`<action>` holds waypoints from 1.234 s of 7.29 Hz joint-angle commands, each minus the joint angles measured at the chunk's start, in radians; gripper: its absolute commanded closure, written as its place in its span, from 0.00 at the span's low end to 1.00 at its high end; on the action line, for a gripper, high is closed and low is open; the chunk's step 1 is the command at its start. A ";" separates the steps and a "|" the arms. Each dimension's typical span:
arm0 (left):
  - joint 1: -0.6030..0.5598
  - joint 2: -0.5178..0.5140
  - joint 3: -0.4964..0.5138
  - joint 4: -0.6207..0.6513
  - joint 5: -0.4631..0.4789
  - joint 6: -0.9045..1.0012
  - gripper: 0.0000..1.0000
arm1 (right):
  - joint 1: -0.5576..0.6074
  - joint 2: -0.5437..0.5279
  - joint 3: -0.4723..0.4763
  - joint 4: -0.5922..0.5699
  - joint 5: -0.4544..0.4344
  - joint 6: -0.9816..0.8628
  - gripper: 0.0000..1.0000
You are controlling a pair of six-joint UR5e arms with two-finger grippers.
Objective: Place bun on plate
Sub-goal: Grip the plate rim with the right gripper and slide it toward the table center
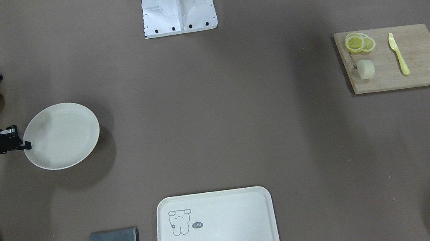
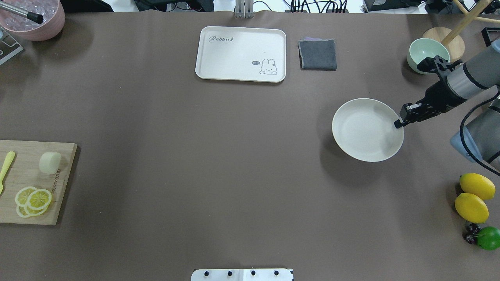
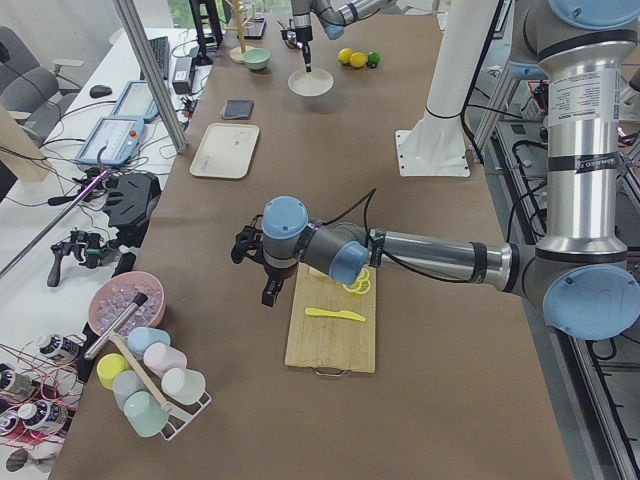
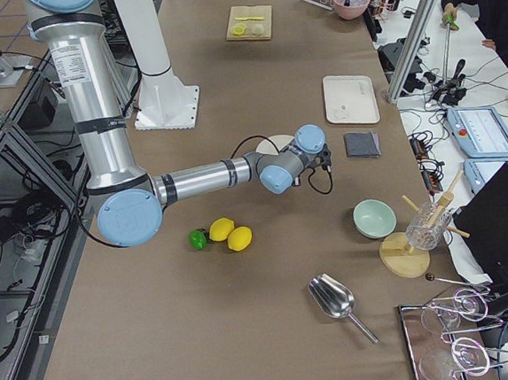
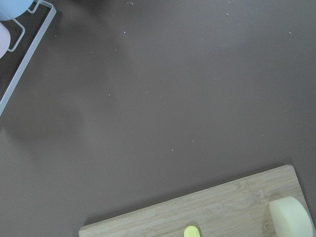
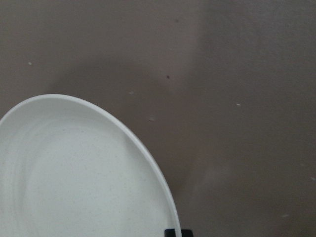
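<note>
Bun [image 2: 50, 162]: pale cream short cylinder, lying on the wooden cutting board [image 2: 25, 168] at the left edge of the table as seen from overhead, by the board's far right corner, with no gripper touching it. Same board: overlapping lemon slices [image 2: 33, 200] on the near side of the bun, yellow knife [image 2: 7, 166] to its left. Plate [image 2: 363, 132]: round, cream-white, bare, on the right half of the table, well apart from the bun. Right gripper [image 2: 397, 124]: comes in from the right, fingertips at the plate's right rim; they pinch the rim, nearly closed. Left gripper [image 3: 270, 292]: hangs above the table near the board, apart from the bun; its opening cannot be told, but it holds nothing, and its wrist camera shows only brown table, a board corner and part of the bun. Also listed: cream tray [image 2: 234, 50] with a rabbit drawing, far middle; folded grey cloth [image 2: 317, 54] just right of it; green bowl [image 2: 427, 54], far right; two lemons [image 2: 471, 207], near right.
</note>
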 commanded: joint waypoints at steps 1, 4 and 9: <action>0.082 -0.030 -0.003 -0.006 0.020 -0.166 0.03 | -0.100 0.102 0.025 0.016 -0.004 0.251 1.00; 0.247 -0.020 0.000 -0.147 0.167 -0.414 0.03 | -0.274 0.237 0.024 0.018 -0.173 0.505 1.00; 0.417 0.040 -0.009 -0.320 0.204 -0.676 0.03 | -0.438 0.354 -0.019 0.015 -0.380 0.646 1.00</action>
